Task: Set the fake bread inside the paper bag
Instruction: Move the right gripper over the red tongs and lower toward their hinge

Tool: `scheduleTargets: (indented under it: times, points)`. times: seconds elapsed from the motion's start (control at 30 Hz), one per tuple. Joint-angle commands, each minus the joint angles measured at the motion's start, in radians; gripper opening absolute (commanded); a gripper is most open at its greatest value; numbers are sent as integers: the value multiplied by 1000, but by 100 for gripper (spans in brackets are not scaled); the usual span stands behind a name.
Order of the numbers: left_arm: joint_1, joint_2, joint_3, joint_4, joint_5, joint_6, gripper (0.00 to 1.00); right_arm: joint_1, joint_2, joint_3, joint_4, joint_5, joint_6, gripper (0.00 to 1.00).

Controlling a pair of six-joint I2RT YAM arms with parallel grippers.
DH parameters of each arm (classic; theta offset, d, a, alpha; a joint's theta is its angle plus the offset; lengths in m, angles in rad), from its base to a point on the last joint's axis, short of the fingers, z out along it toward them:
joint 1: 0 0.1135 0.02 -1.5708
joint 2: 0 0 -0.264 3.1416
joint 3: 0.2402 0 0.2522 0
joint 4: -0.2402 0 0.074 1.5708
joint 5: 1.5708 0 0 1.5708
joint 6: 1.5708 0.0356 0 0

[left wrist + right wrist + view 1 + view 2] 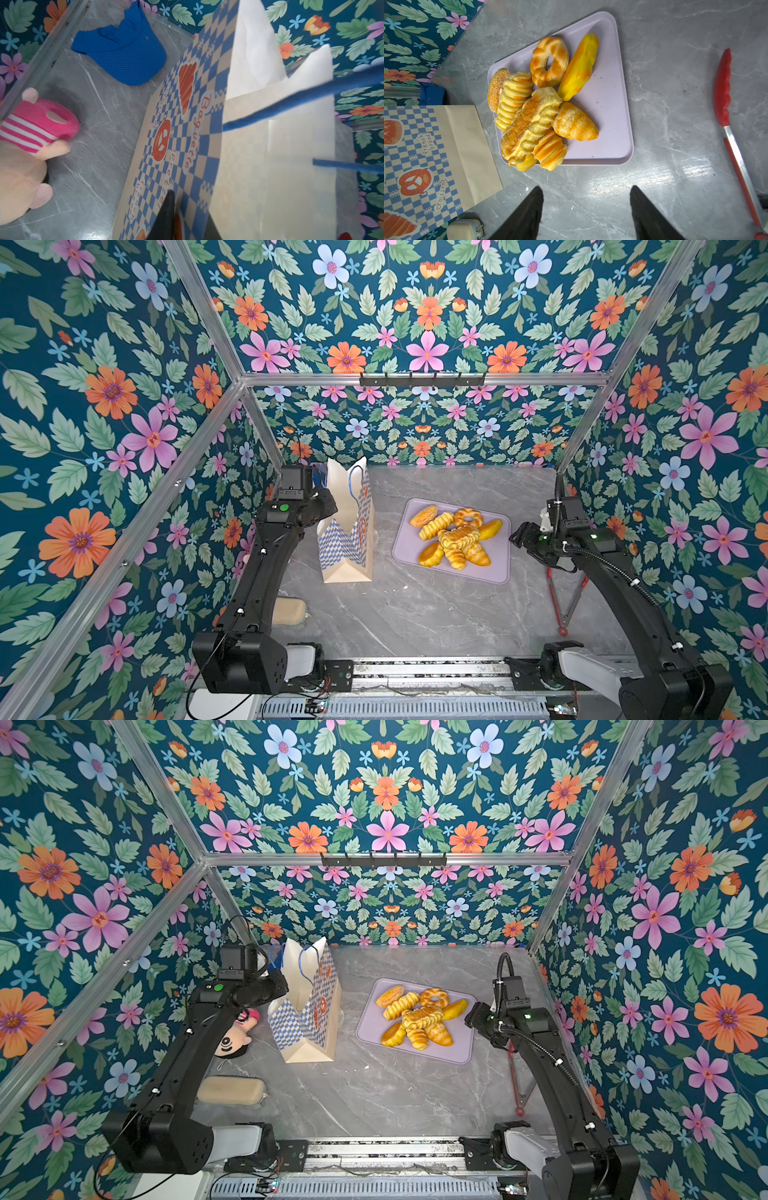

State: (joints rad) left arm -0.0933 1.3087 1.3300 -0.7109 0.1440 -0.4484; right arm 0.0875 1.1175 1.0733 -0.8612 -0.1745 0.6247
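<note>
Though hidden from right wrist view, plush doll [39,124] near paper bag [176,135]

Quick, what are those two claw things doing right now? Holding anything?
Left tool: closed, pinching the wall of the paper bag.
Right tool: open, holding nothing.

fake bread [419,1017] piled on tray [462,1049] beside upright paper bag [309,1021].
</note>
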Motion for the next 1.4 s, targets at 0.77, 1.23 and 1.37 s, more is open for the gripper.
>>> scheduleTargets:
  times: [0.77,1.23,1.37]
  points:
    - [17,-118,-74,29,10,62,100,-398,-74,-266,5,100,56,86]
    - [17,-150,-132,92,75,73,100,-448,8,-360,44,133,56,98]
    - [17,-151,-151,110,93,75,100,-448,66,-385,85,124,69,96]
